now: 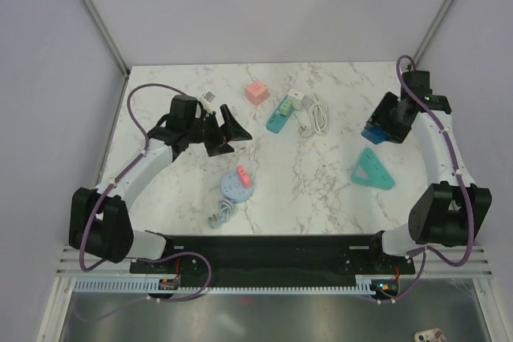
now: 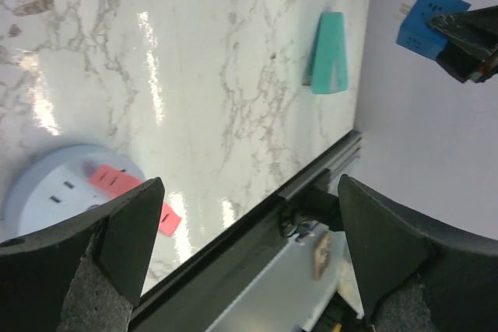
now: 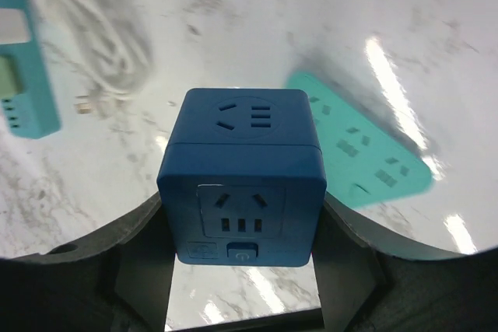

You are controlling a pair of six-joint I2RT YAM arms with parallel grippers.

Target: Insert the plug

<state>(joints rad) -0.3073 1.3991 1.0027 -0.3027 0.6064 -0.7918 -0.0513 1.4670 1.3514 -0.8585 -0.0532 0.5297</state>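
marble table [image 1: 321, 190] beneath; right end effector [image 3: 243, 223] pinches a blue cube socket [image 3: 241, 153], left end effector [image 2: 249, 231] spread wide

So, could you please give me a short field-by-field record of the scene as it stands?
left gripper: open, empty
right gripper: shut on blue cube socket, held in the air
round socket: between the arms, pink plug on it
teal triangular strip: lying flat, right side
pink cube: far side

Round socket [image 1: 235, 187] L of triangular strip [image 1: 372, 171] (cable [image 1: 318, 116] behind both).
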